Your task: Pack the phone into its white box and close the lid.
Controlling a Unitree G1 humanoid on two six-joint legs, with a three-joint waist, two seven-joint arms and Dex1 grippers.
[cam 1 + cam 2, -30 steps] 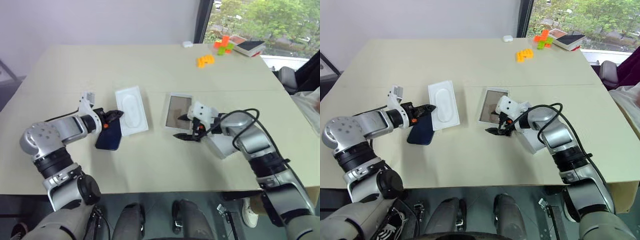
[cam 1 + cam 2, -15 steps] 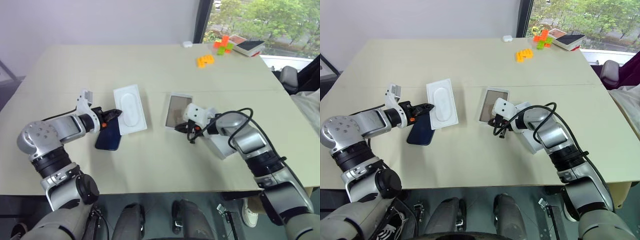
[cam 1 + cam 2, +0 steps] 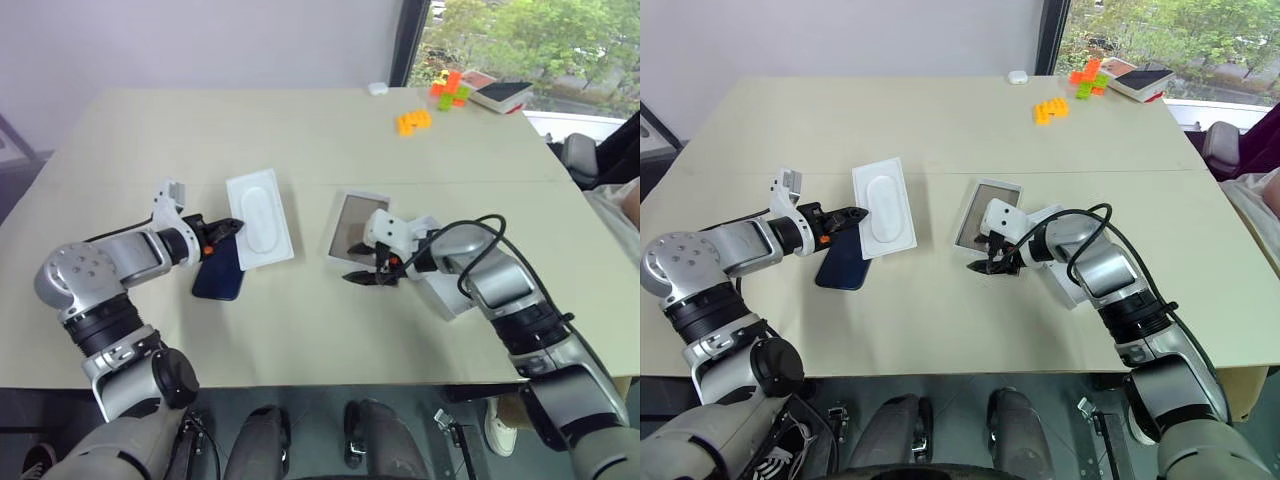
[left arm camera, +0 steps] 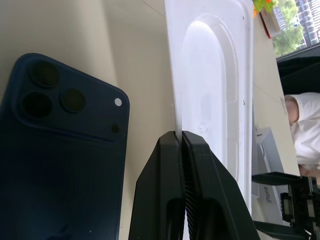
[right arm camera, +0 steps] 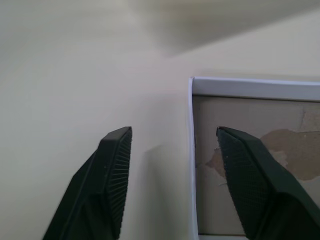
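Observation:
The dark navy phone (image 3: pixel 218 278) lies flat on the table, camera cluster up, beside a white insert (image 3: pixel 260 218) with an oval recess. My left gripper (image 3: pixel 235 227) is shut on that insert's near edge (image 4: pixel 176 120), right next to the phone (image 4: pixel 60 150). The white box (image 3: pixel 360 196) lies open at mid-table, its brownish floor showing. My right gripper (image 3: pixel 360 266) stands open at the box's near corner, and the box wall (image 5: pixel 191 165) runs between its fingers. The lid (image 3: pixel 447 296) lies partly hidden under my right arm.
Orange blocks (image 3: pixel 411 121) and orange and green blocks (image 3: pixel 450 90) sit at the table's far right, by a dark flat book-like thing (image 3: pixel 500 95) and a small white object (image 3: pixel 377 88). A person (image 3: pixel 625 205) is at the right edge. The table's front edge is close below both arms.
My right gripper went from open to shut half a second ago and stands open again now, at much the same spot by the box's near corner. The left arm, insert and phone kept still.

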